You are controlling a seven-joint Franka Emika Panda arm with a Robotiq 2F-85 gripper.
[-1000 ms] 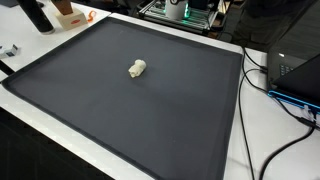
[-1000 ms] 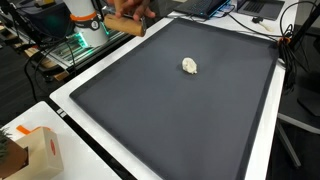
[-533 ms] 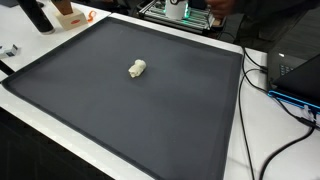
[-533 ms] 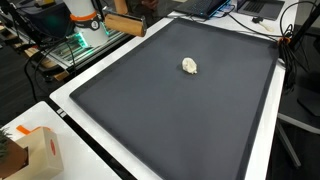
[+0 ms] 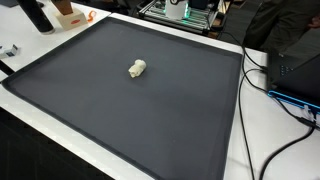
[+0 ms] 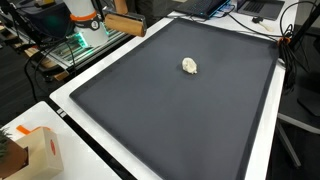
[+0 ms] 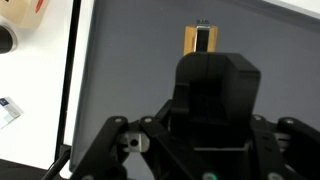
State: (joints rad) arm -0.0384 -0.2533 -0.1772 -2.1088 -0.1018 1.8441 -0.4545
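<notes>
A small white crumpled lump point(image 5: 137, 68) point(image 6: 189, 66) lies alone near the middle of the dark mat point(image 5: 150, 120) point(image 6: 170, 120). A wooden block point(image 6: 125, 25) hangs in the air by the mat's edge, held by my gripper. In both exterior views the gripper is out of frame. My gripper point(image 7: 214, 72) shows only in the wrist view, as a black mass over the mat point(image 7: 130, 60), and its fingertips cannot be made out. Just beyond it a small orange and black object point(image 7: 200, 39) is visible.
A cardboard box point(image 6: 32, 152) stands on the white table outside the mat's corner. Cables point(image 5: 262, 90) and a laptop point(image 5: 300, 75) lie along one side of the mat. A person in dark clothes point(image 5: 275, 30) stands at the far corner. Equipment surrounds the robot base point(image 5: 178, 8).
A hand that held the wooden block at the mat's edge has drawn back and left the block in my gripper. The person has shifted along the far side. The white lump has not moved.
</notes>
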